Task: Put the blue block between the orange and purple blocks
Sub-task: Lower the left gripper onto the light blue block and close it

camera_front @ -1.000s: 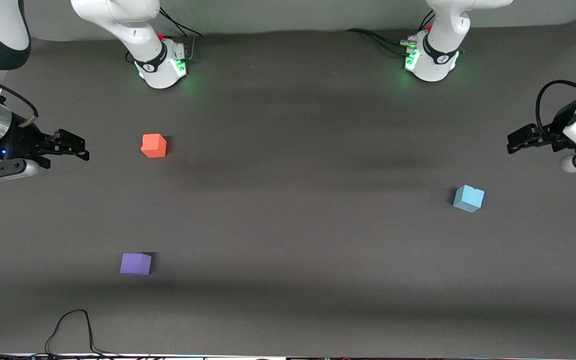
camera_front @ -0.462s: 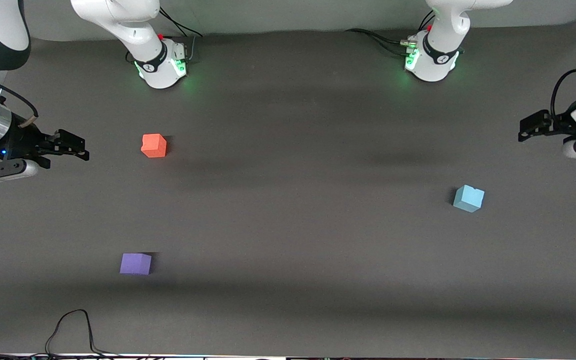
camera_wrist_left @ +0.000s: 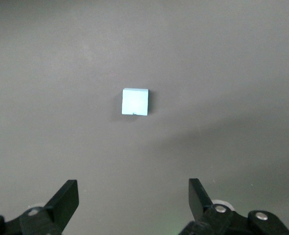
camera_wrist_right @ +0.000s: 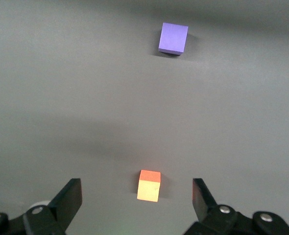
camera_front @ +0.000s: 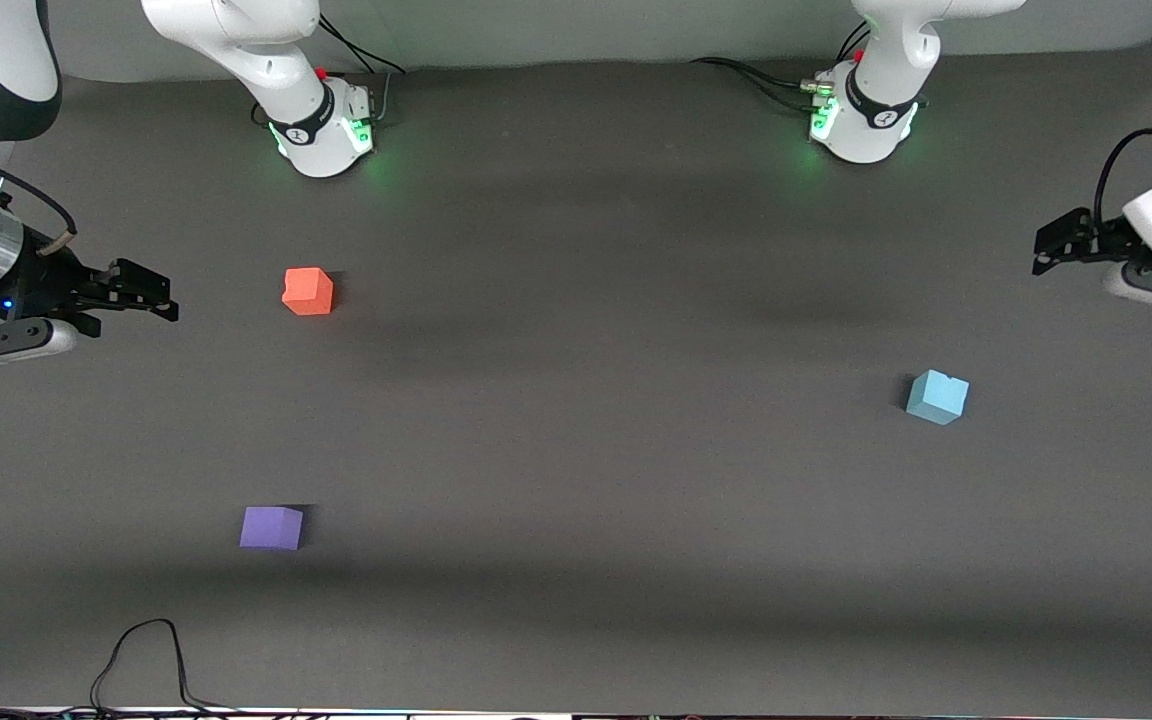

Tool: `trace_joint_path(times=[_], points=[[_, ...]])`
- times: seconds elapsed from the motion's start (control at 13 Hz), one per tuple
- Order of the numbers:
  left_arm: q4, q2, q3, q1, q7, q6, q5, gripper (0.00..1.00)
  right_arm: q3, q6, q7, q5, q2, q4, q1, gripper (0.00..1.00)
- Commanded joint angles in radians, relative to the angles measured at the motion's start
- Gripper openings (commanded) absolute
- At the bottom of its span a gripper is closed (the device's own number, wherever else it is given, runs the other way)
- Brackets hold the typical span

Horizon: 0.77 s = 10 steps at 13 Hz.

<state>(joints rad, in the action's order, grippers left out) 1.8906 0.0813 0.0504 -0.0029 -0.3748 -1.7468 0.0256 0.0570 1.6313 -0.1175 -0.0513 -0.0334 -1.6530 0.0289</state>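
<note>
Still untouched, blue block (camera_front: 937, 397) alone.

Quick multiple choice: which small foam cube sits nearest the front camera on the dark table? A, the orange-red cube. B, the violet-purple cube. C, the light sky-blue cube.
B: the violet-purple foam cube lies lowest in the front view, below both the light sky-blue foam cube and the orange-red foam cube, so it is nearest that camera.
</note>
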Motion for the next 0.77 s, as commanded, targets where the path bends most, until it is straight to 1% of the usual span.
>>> trace_joint_path(times=[0.0, 0.08, 0.23, 0.31, 0.46, 0.54, 0.62, 0.69], points=[[0.097, -0.049, -0.001, 0.001, -0.022, -0.144, 0.023, 1.00, -0.002, -0.013, 0.018, 0.022, -0.008, 0.019, -0.004, 1.00], [0.119, -0.083, -0.001, 0.001, -0.042, -0.205, 0.031, 1.00, -0.002, -0.013, 0.018, 0.022, -0.008, 0.018, -0.004, 1.00], [0.124, -0.178, 0.000, 0.014, -0.102, -0.290, 0.036, 1.00, -0.002, -0.013, 0.018, 0.022, -0.008, 0.018, -0.004, 1.00], [0.146, -0.199, 0.000, 0.032, -0.108, -0.342, 0.037, 1.00, -0.002, -0.013, 0.019, 0.022, -0.008, 0.018, -0.006, 1.00], [0.270, -0.215, 0.000, 0.034, -0.107, -0.539, 0.037, 1.00, -0.002, -0.013, 0.024, 0.022, -0.008, 0.019, -0.006, 1.00], [0.316, -0.236, 0.000, 0.034, -0.102, -0.630, 0.037, 1.00, -0.002, -0.013, 0.024, 0.022, -0.008, 0.019, -0.006, 1.00], [0.332, -0.265, 0.000, 0.032, -0.092, -0.684, 0.037, 1.00, -0.002, -0.013, 0.024, 0.022, -0.008, 0.019, -0.006, 1.00], [0.337, -0.291, 0.000, 0.031, -0.091, -0.710, 0.036, 1.00, -0.002, -0.013, 0.024, 0.022, -0.008, 0.019, -0.006, 1.00]])
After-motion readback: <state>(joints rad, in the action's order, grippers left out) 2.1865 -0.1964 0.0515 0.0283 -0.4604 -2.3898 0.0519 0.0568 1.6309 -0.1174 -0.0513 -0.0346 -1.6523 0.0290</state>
